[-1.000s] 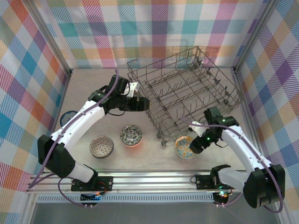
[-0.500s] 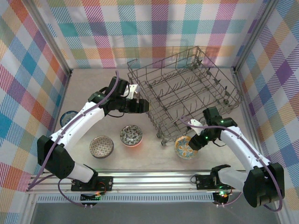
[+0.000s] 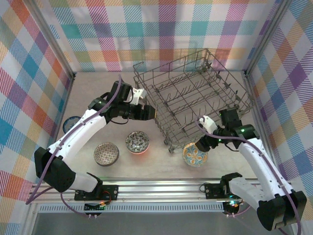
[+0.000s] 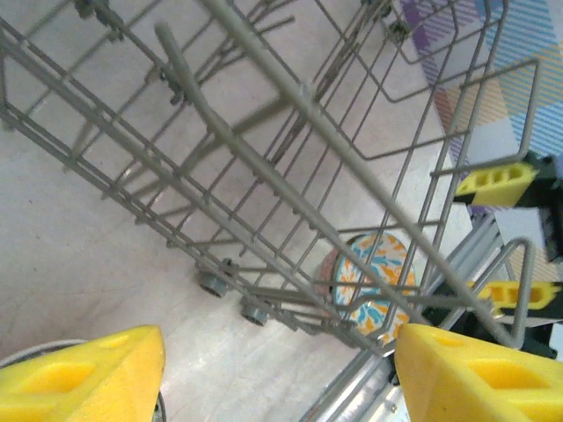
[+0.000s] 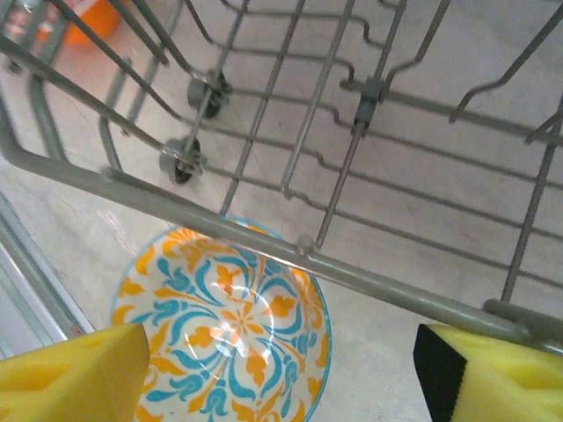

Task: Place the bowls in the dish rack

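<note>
The worktop [image 3: 90,95] carried the dish rack [image 3: 171,62] on its far right part. No bowl stood among the tines. Four bowls lay on the worktop:

- The orange-and-blue bowl [image 3: 195,155] rested just beside the rack's near corner, toward the near edge.
- The dark floral bowl [image 3: 137,142] and the grey mosaic bowl [image 3: 106,153] lay near the middle of the near edge, close but apart.
- The blue bowl [image 3: 69,122] lay by the left edge, partly hidden by the left arm.

The right gripper [image 3: 205,141] hovered above the orange-and-blue bowl with its fingers spread wide, holding nothing. In the wrist view a rail of the rack crossed between the gripper and the bowl. The left gripper [image 3: 148,111] stood at the rack's left wall, its fingers wide and empty.

Step in hand, as judged: raising the right gripper away from the orange-and-blue bowl, with loading not yet begun. The next move called for the right gripper to clear the rail, descend over the bowl's rim and close on it. The gripper then had to lift the bowl over the wall and seat it between tines.
</note>
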`<action>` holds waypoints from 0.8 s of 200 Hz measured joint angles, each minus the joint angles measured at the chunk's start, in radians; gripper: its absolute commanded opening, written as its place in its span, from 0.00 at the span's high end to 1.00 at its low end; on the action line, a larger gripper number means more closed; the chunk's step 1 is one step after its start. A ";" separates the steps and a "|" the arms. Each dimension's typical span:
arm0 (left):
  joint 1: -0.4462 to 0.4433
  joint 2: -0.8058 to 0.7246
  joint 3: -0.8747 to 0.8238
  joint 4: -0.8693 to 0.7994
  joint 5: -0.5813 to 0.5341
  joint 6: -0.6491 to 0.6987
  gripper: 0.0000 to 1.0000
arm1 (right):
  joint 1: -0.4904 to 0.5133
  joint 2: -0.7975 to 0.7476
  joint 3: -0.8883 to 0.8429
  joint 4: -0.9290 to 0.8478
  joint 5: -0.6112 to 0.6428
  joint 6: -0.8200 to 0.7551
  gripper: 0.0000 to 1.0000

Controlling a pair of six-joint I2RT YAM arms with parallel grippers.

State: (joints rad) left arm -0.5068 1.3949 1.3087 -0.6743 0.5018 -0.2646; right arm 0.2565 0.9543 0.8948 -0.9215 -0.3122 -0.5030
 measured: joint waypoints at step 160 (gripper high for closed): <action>-0.138 -0.098 -0.336 0.144 0.004 -0.245 0.31 | -0.001 0.104 0.186 -0.048 -0.024 0.201 0.14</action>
State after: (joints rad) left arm -0.6445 1.2964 0.9726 -0.5301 0.5060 -0.5095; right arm 0.2558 1.0580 1.0805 -0.9699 -0.3363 -0.3023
